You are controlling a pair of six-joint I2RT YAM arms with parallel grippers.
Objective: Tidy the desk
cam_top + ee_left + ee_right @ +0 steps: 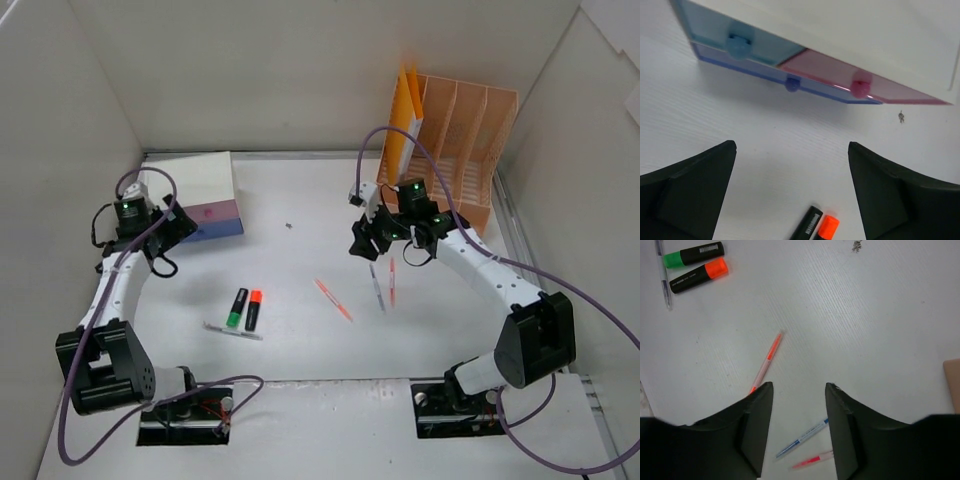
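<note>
The desk [300,200] is a white tabletop between white walls. On it lie a green highlighter [237,307], an orange highlighter [253,309], a clear pen [232,331], an orange pen [333,299], a blue pen [376,286] and a red pen [392,283]. My left gripper [172,222] is open and empty, held in front of the drawer box [203,195]; its wrist view shows the pastel drawer fronts [790,70] and the highlighter tips [827,226]. My right gripper [365,238] is partly closed and empty above the pens; its view shows the blue pen [802,438] between its fingers.
A peach slotted file rack [462,140] with an orange folder [407,120] stands at the back right. A small dark speck [288,226] lies mid-desk. Wall panels close in the back and sides.
</note>
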